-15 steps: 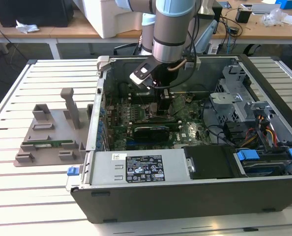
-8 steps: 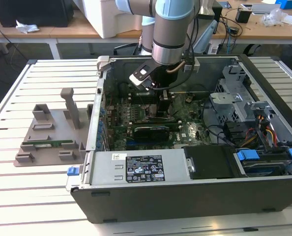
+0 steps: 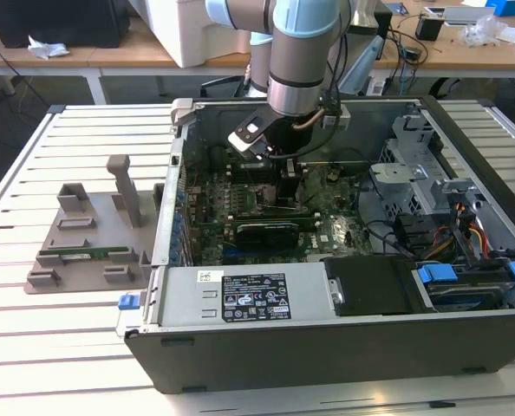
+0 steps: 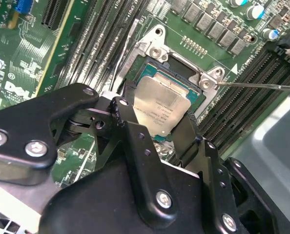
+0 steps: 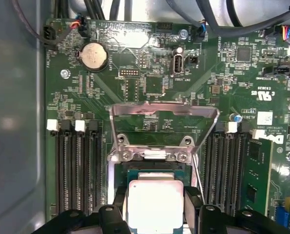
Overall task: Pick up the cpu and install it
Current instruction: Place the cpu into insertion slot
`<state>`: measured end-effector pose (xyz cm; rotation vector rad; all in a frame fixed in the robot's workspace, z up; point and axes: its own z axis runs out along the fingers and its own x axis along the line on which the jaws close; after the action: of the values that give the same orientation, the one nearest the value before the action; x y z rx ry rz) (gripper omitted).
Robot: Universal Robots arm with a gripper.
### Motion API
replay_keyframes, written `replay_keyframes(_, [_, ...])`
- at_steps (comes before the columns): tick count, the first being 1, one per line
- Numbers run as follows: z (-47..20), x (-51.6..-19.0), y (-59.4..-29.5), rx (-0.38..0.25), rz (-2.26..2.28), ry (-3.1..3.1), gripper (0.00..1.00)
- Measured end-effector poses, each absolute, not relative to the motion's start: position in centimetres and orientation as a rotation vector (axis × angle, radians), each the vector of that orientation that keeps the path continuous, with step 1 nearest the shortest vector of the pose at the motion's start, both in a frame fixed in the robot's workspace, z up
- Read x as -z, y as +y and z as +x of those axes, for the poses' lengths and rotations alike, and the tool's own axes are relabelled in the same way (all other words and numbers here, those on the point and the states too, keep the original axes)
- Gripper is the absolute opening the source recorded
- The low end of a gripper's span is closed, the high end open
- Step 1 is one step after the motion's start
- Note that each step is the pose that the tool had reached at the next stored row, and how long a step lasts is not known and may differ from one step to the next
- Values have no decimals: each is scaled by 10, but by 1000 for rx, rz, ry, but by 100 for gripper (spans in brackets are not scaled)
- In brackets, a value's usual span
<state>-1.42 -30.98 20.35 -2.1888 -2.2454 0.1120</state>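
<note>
CPU [image 5: 155,204] sits between the gripper's two black fingers, right at the open socket on the motherboard.

In the exterior view, the open computer case [image 3: 327,347] lies on a slatted table [image 3: 67,347]. The robot arm [image 3: 301,52] reaches straight down into it. The case walls stand well apart from the arm on every side. A black graphics card [image 3: 266,232] lies near the arm's tip, on the camera's side of it.

The green motherboard [image 5: 150,63] spreads flat under the tool. Rows of empty memory slots [image 5: 74,170] run along two opposite sides of the socket [image 4: 152,48], just beside its metal frame. The hinged load plate [image 5: 164,108] is swung up and away, so the socket lies uncovered. Its thin wire lever [image 4: 262,86] sticks out over the slots on one side.

The gripper [image 4: 159,117] has its jaws closed to the width of the chip. One finger [image 4: 128,122] presses one edge of the CPU [image 4: 162,102] and the other finger presses the opposite edge. The silver top faces up, with its darker rim inside the socket frame. Whether the chip is fully seated or just above the contacts cannot be told.
</note>
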Motion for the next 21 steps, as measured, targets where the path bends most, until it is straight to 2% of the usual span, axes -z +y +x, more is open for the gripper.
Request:
replay_keyframes(18, [-12,-197,-307,-112,-2189,-2246,55])
replay_keyframes(19, [-12,-197,-307,-111,-2189,-2246,55])
replay_keyframes(20, [-12,-196,-307,-111,-2189,-2246,62])
replay_keyframes(21, [-12,-197,-307,-112,-2189,-2246,62])
